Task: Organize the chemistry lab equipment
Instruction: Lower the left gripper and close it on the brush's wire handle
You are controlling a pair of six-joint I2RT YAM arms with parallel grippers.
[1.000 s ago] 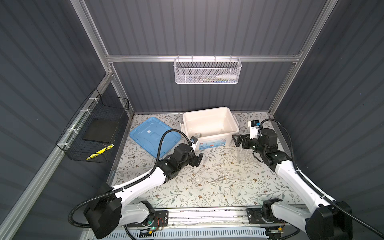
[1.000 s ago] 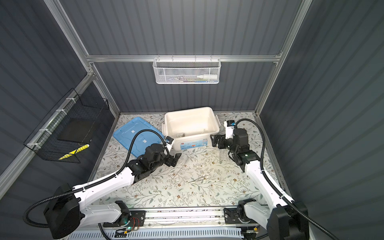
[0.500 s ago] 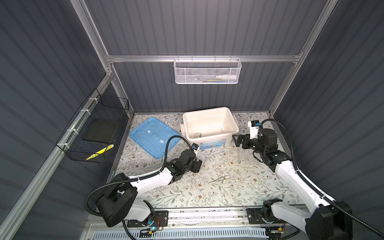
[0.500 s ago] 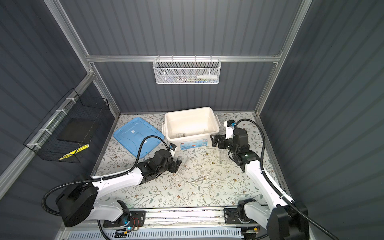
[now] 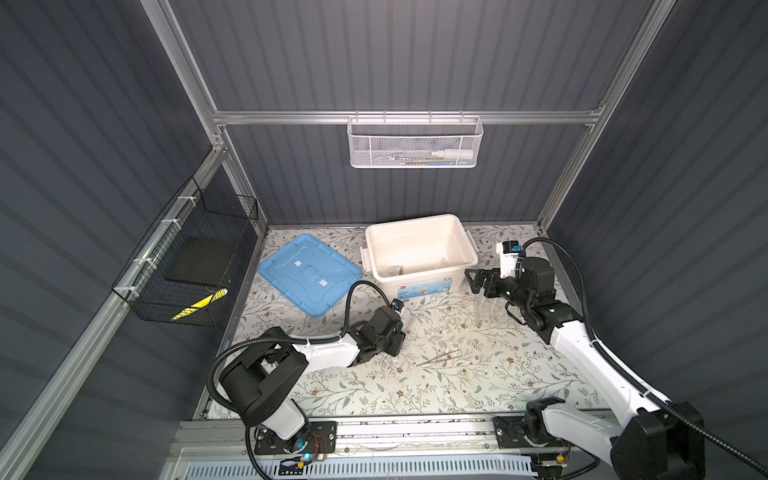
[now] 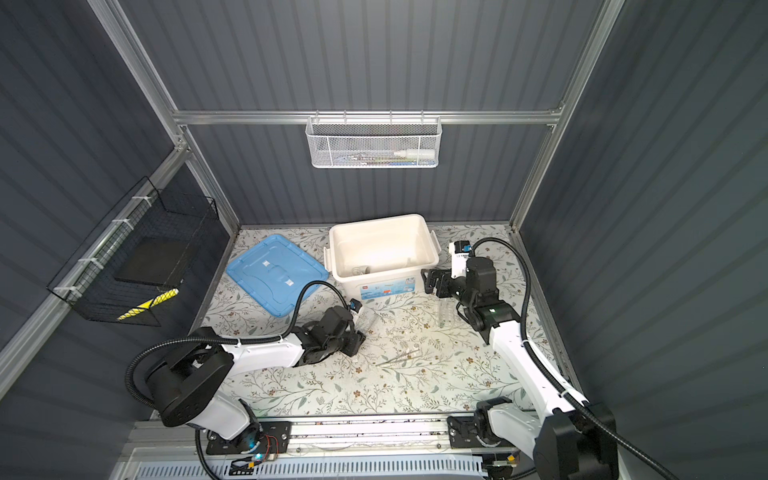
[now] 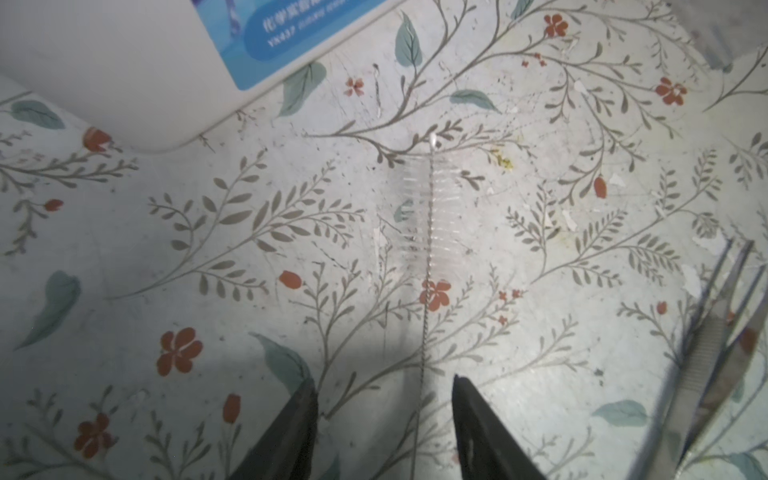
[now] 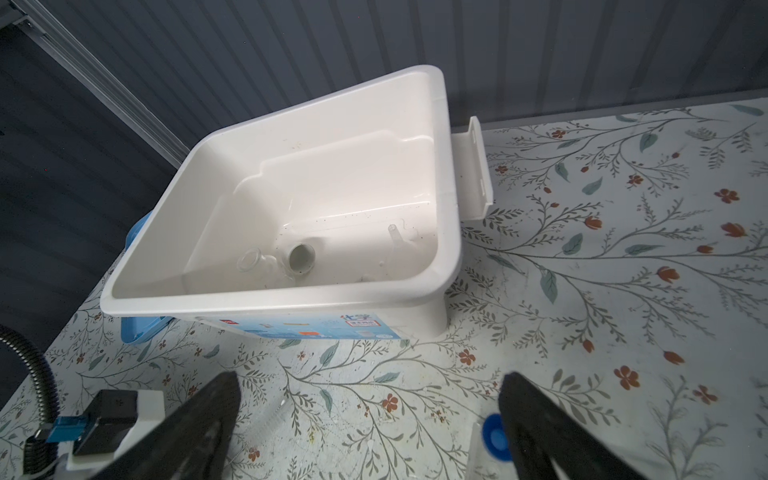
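Observation:
A thin wire brush (image 7: 430, 208) with clear bristles lies on the floral mat. Its stem runs between the fingers of my left gripper (image 7: 384, 380), which stands open low over the mat, not touching the wire. Metal tweezers (image 7: 715, 345) lie beside it and show in both top views (image 5: 440, 356). My right gripper (image 8: 369, 376) hangs open and empty in front of the cream box (image 8: 451, 249). A blue-capped test tube (image 8: 492, 436) in the clear rack (image 5: 482, 307) stands by one of its fingers. Small clear glass pieces (image 8: 249, 259) and a small white cup-like piece (image 8: 301, 257) lie inside the box.
The blue lid (image 5: 309, 274) lies flat on the mat left of the box. A black wire basket (image 5: 187, 266) hangs on the left wall. A white mesh basket (image 5: 413, 143) hangs on the back rail. The metal rail (image 5: 395, 428) borders the mat's front.
My left arm has swung down and toward the front, lowering its gripper over the brush, and its jaws have narrowed. The right arm has not moved.

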